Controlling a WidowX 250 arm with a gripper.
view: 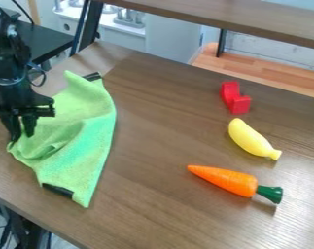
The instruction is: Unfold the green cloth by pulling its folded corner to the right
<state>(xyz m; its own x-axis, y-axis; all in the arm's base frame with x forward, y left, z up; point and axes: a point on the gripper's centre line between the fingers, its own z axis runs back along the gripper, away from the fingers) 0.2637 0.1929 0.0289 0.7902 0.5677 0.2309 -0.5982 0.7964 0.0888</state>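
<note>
1. I am seeing my black gripper (pixel 22 138) hanging at the left, its fingers standing apart over the near-left corner of a green cloth (pixel 81 146).
2. The cloth is lying rumpled on the brown table (pixel 159 194), with black patches (pixel 58 190) showing at two edges.
3. Well apart, at the right, a red block (pixel 235 98), yellow banana (pixel 251 139) and orange carrot (pixel 227 180) are resting.

A lab, by the mounted robot arm (pixel 13 68) and plain wooden table (pixel 156 141).
</note>
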